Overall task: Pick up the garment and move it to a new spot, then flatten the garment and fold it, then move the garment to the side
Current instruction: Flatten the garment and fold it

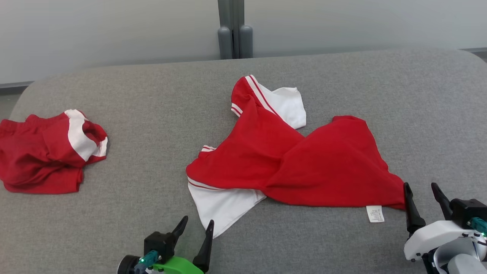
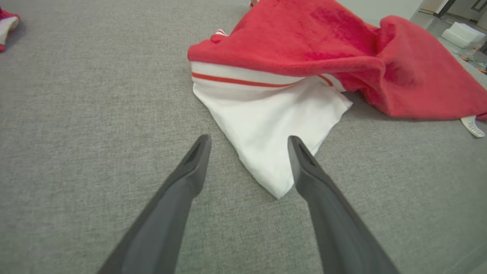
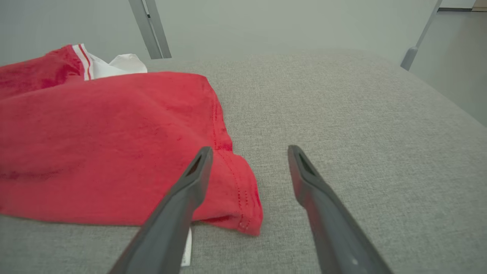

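Note:
A red garment (image 1: 304, 160) with white sleeves and red stripes lies crumpled in the middle of the grey padded table (image 1: 152, 99). Its white sleeve corner (image 2: 266, 133) points toward my left gripper (image 1: 197, 223), which stands open just short of it, the sleeve tip lying between the fingers (image 2: 198, 160) in the left wrist view. My right gripper (image 1: 421, 190) is open at the garment's right hem corner (image 3: 243, 198); its left finger sits over the red cloth edge. A white care label (image 1: 374, 213) hangs from the front hem.
A second red and white garment (image 1: 49, 152) lies bunched at the table's left edge. Grey posts (image 1: 235, 38) and a pale wall stand behind the table. Bare grey surface spreads to the far right (image 3: 361, 133) and along the front.

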Controlling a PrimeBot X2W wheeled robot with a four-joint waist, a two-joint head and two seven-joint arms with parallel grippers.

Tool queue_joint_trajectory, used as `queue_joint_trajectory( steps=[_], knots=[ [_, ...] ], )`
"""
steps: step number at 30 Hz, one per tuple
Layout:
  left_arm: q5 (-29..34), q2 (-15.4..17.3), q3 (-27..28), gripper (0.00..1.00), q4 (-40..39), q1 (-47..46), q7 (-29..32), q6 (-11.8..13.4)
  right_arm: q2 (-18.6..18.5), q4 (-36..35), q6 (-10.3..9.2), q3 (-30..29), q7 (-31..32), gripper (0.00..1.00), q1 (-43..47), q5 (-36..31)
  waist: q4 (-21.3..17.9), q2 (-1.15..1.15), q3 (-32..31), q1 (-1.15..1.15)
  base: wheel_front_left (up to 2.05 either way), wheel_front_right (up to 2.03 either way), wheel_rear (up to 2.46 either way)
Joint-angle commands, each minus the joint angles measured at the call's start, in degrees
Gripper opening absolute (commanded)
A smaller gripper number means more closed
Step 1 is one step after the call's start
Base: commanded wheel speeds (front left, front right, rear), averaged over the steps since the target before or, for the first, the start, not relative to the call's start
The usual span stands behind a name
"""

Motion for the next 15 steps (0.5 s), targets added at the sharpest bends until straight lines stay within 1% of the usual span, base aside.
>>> queue_joint_trajectory(
  steps=[1, 5, 12, 15],
  knots=[
    [-0.4, 0.2, -0.5, 1.00, 0.9, -1.4, 0.0, -0.1, -0.4, 1.8, -0.08, 0.1, -0.2, 1.00, -1.3, 0.3, -0.5, 0.00, 1.7, 0.00, 0.00, 0.00, 0.00],
    [-2.1, 0.2, -2.4, 1.00, 3.3, -3.6, 0.0, -0.1, -0.4, 7.4, -0.08, 0.8, -0.2, 1.00, -4.2, 1.4, -0.5, 0.00, 3.5, 0.00, 0.00, 0.00, 0.00],
    [-4.4, 0.2, -4.4, 1.00, 7.2, -5.6, 0.0, -0.1, 0.3, 13.6, -0.08, 2.8, -0.2, 1.00, -6.7, 2.9, -0.6, 0.00, 4.6, 0.00, 0.00, 0.00, 0.00],
    [-5.9, 0.2, -6.1, 1.00, 8.5, -6.6, 0.1, -0.1, 0.5, 15.1, -0.07, 4.6, -0.1, 1.00, -7.3, 3.9, -0.6, 0.00, 5.0, 0.00, 0.00, 0.00, 0.00]
  ],
)
